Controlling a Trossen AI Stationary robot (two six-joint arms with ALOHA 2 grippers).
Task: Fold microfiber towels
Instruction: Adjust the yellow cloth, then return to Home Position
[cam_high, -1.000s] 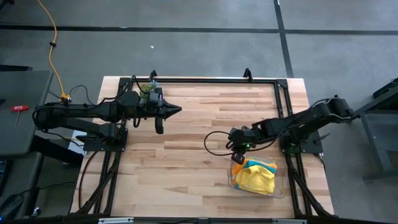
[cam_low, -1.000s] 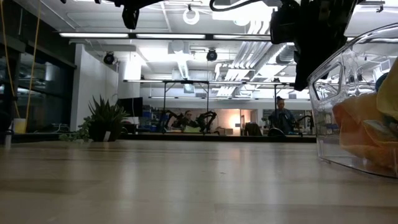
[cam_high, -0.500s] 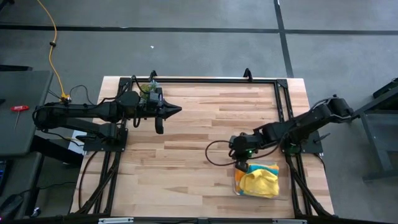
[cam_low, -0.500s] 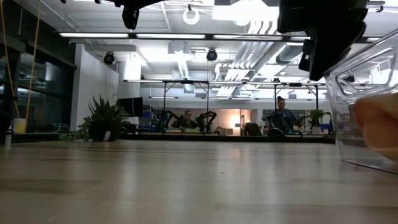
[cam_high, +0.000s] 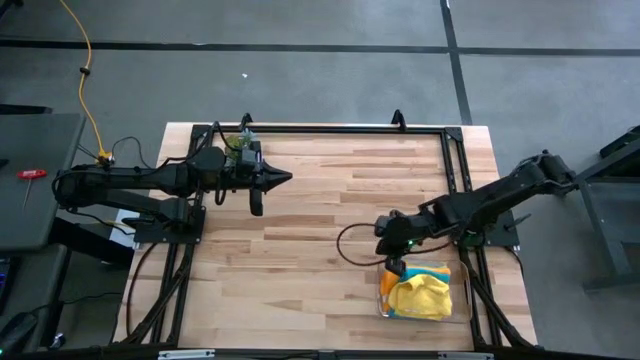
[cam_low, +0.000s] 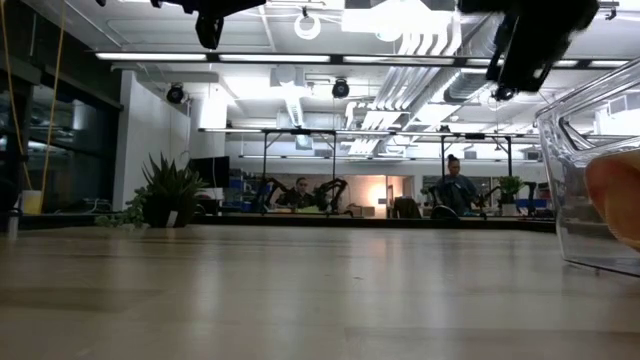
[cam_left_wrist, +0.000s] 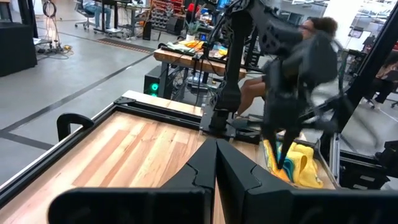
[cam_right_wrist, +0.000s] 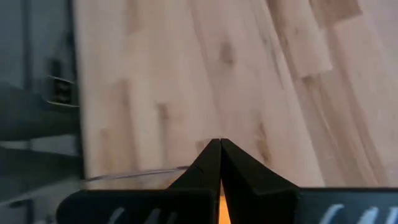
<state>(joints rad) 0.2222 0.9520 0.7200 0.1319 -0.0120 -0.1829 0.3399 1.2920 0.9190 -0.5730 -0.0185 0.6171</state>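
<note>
A clear plastic tray (cam_high: 462, 300) stands at the table's near right. It holds bunched microfiber towels: a yellow one (cam_high: 420, 295) on top, an orange edge (cam_high: 387, 278) and a teal edge (cam_high: 441, 269) beside it. My right gripper (cam_high: 397, 267) is shut and slants down over the tray's far left corner. In the low view it (cam_low: 500, 90) stands above the tray's rim (cam_low: 556, 112) and apart from it. My left gripper (cam_high: 288, 178) is shut and held level, high over the table's far left, with nothing in it.
Black frame rails (cam_high: 340, 128) run along the table's far edge and both sides. A small greenish clump (cam_high: 238, 143) sits by the left arm. Bare wood (cam_high: 300, 260) stretches across the middle and near left. People sit in the room behind (cam_low: 455, 185).
My right gripper, shut throughout, has gone toward the table's near right and risen, rolling a little. The tray beside it has slid toward the right edge and turned squarer to the table, the towels going along inside it.
</note>
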